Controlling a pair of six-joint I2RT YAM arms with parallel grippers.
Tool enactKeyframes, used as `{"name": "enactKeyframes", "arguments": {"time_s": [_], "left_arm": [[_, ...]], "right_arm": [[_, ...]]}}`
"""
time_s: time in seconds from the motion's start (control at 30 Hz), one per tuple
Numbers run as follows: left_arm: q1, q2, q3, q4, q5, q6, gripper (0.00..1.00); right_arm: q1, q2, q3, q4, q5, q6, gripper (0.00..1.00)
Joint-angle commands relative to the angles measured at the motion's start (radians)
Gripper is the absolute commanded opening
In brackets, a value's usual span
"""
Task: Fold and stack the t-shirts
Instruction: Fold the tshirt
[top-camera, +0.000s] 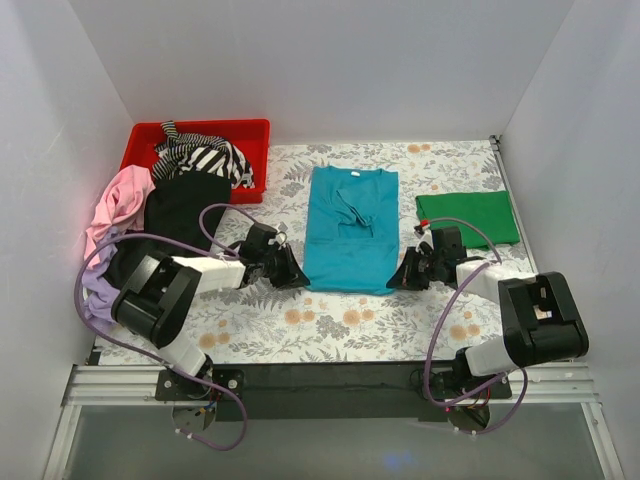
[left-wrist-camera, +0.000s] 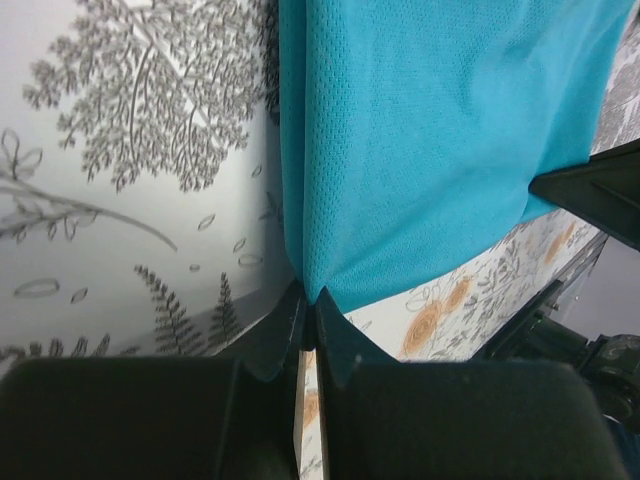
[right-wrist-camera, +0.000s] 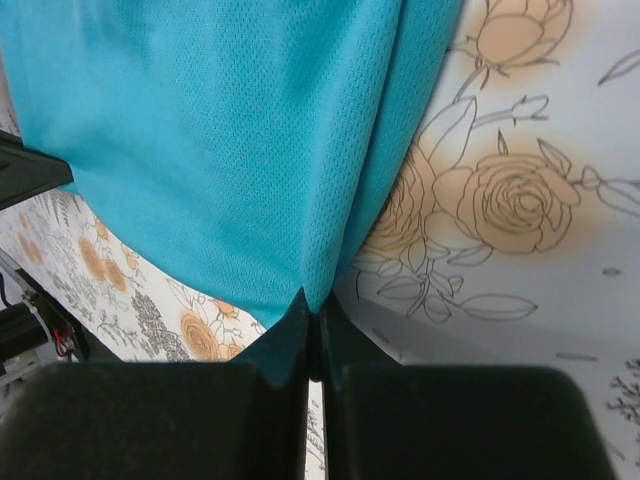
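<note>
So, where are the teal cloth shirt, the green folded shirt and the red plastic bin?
teal cloth t-shirt (top-camera: 350, 260): top view, lower body.
bright green folded t-shirt (top-camera: 470, 215): top view, its centre.
red plastic bin (top-camera: 250, 134): top view, bare far-right corner.

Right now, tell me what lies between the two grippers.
The near hem of the teal t-shirt spans between the left gripper and right gripper, each shut on a bottom corner; the top external view shows it.
</note>
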Motion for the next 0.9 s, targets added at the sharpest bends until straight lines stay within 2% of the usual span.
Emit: {"name": "enactKeyframes", "arguments": {"time_s": [0.0, 0.3, 0.6, 0.73, 0.87], "left_arm": [[-0.002, -0.088, -0.015, -0.150, -0.023, 0.046, 0.00], [-0.010, -0.241, -0.020, -0.297, 0.043, 0.042, 0.00], [-0.044, -0.458, -0.069, -0.441, 0.030, -0.003, 0.00], [-0.058, -0.553, -0.026, -0.495, -0.006, -0.030, 0.00], [-0.061, -0.552, 0.082, -0.558, -0.060, -0.023, 0.00]], "right_arm": [[0.005, -0.055, -0.010, -0.103, 0.034, -0.035, 0.03], [0.012, -0.200, -0.022, -0.252, 0.008, -0.050, 0.03], [0.046, -0.461, -0.057, -0.425, -0.009, -0.002, 0.03], [0.052, -0.564, -0.030, -0.469, 0.011, 0.011, 0.03], [0.054, -0.575, 0.059, -0.486, 0.035, -0.002, 0.03]]}}
